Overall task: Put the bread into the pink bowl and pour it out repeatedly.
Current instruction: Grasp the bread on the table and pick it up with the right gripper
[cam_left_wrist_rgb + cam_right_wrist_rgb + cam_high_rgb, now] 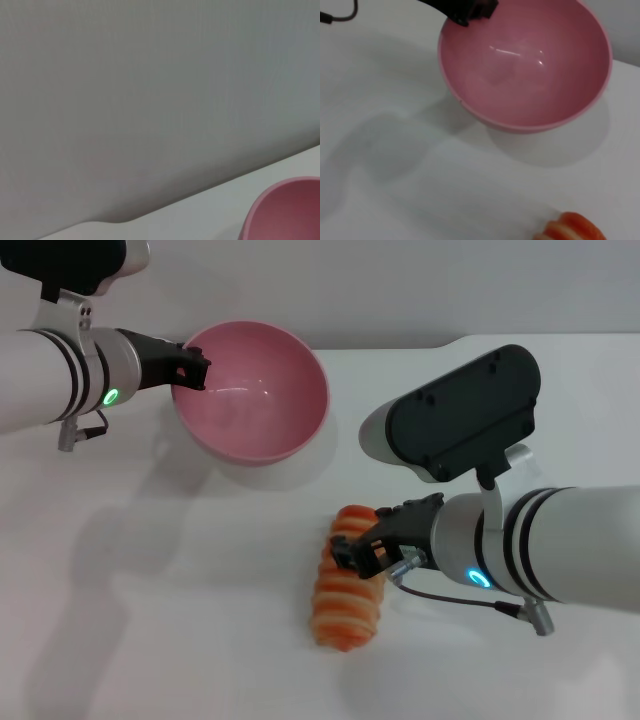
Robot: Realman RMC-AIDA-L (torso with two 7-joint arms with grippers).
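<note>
Bowl (pixel 262 390) empty, tilted, left gripper (pixel 196 370) clenched on rim. Right gripper (pixel 362 552) at bread (pixel 347 580) on table (pixel 150 620), jaws over it, grasp unclear. Next: lift bread, drop in bowl.

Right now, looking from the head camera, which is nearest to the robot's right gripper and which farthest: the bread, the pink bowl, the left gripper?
1. The bread, at the right gripper.
2. The pink bowl, farther back and leftward.
3. The left gripper, on the bowl's far-left rim.

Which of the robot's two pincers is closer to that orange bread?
The right. The right pincer is at the bread, fingers over its upper part. The left pincer is far off, at the pink bowl's rim.
</note>
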